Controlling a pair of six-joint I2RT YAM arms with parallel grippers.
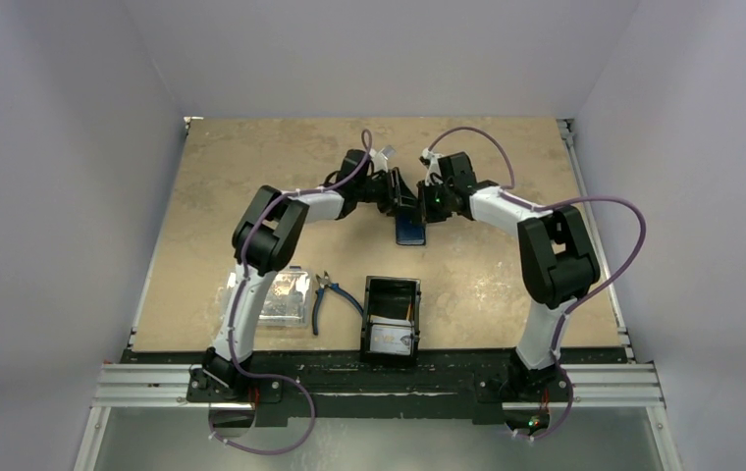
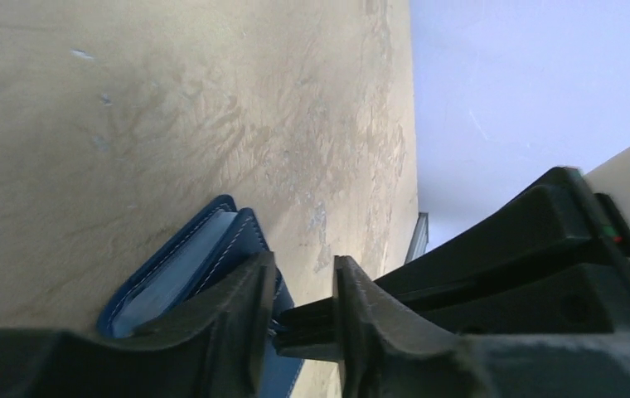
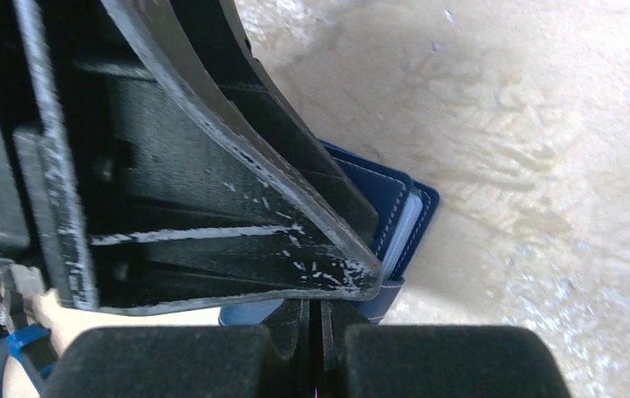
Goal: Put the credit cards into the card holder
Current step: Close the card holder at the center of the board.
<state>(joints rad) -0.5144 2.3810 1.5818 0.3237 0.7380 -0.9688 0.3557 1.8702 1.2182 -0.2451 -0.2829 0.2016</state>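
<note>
The navy card holder lies mid-table under both grippers. It shows in the left wrist view and the right wrist view, with a pale layer between its covers. My left gripper is open; one finger rests against the wallet. My right gripper is shut, and its tips reach between the left jaws and pinch the wallet's edge. A white credit card and an orange one sit in the black tray.
A clear plastic box and blue-handled pliers lie near the front left, beside the tray. The table's metal rail runs along the near edge. White walls stand on three sides.
</note>
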